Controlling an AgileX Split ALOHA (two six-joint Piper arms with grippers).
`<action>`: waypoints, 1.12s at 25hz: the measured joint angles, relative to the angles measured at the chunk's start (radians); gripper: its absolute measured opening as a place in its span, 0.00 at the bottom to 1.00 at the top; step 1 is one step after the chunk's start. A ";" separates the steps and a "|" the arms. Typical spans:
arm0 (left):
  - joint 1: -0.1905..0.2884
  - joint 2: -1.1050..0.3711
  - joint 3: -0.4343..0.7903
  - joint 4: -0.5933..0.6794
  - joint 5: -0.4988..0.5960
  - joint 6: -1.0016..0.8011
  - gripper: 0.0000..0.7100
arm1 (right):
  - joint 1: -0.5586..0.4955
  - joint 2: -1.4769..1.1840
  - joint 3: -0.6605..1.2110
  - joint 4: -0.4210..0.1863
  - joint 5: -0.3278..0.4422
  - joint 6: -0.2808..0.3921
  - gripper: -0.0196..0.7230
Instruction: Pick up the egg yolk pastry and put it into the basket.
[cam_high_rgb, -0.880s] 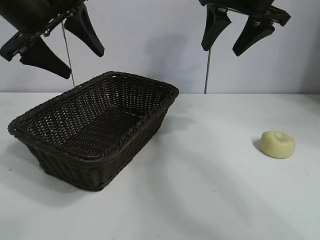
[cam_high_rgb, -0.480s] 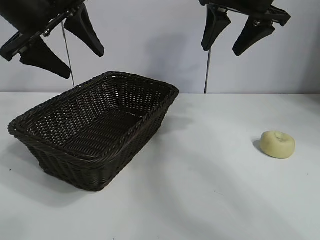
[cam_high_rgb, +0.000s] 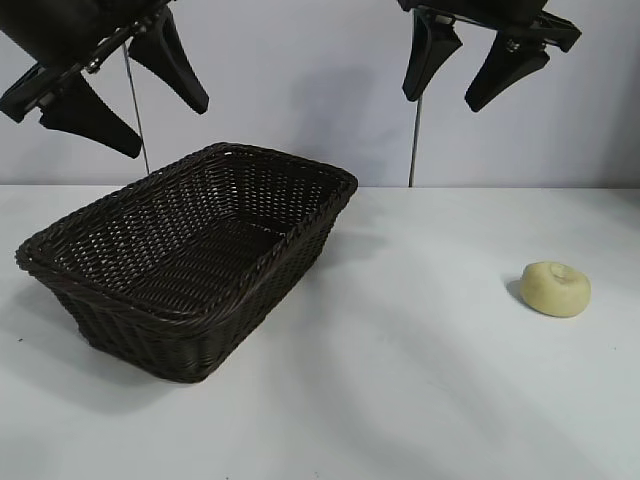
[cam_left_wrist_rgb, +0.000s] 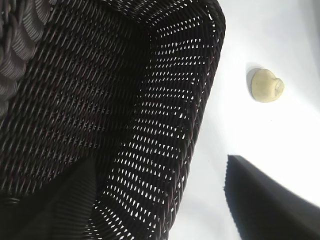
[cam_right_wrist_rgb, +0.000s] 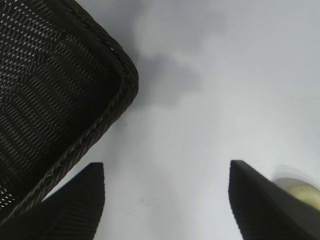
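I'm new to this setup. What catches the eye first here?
The big dark basket fills the table's left side, empty. A small pale pastry sits alone far to its right. Both grippers, left and right, hang high above with jaws open, holding nothing.

Bright, even light; soft shadows, sharp focus.

The egg yolk pastry (cam_high_rgb: 556, 289) (pale, domed, dimple up) sits on the tabletop, well apart at 3 o'clock from the dark wicker basket (cam_high_rgb: 190, 262).
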 joint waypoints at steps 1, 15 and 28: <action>0.000 0.000 0.000 0.000 0.000 0.000 0.74 | 0.000 0.000 0.000 0.000 0.000 0.000 0.71; 0.000 -0.004 0.000 0.002 0.015 -0.031 0.74 | 0.000 0.000 0.000 -0.002 0.000 0.000 0.71; 0.001 -0.193 0.061 0.253 0.093 -0.346 0.72 | 0.000 0.000 0.000 -0.026 0.002 0.000 0.71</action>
